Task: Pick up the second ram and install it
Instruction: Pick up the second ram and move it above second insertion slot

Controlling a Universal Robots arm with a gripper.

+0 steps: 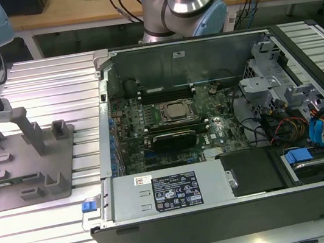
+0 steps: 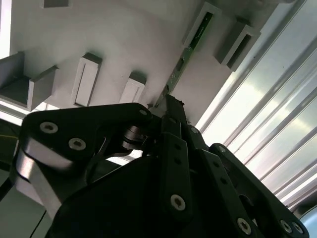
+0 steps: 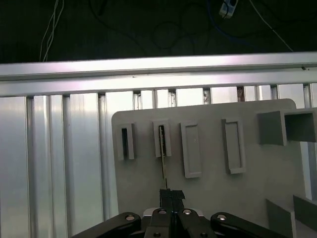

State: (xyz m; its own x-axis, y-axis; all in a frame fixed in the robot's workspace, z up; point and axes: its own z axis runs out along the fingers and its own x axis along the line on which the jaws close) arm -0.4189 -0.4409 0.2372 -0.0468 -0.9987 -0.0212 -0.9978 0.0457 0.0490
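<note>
Plainly, the gripper (image 3: 172, 193) was clamped on one end of the second ram (image 3: 163, 156), which stood on edge in a slot near the gray fixture plate's (image 3: 213, 198) edge, beside the ribbed tabletop (image 3: 64, 163).

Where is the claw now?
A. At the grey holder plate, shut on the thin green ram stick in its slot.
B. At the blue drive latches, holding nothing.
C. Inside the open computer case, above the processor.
A: in the first wrist view the claw is shut on the end of the second ram, which stands in a slot of the grey holder plate.
</note>
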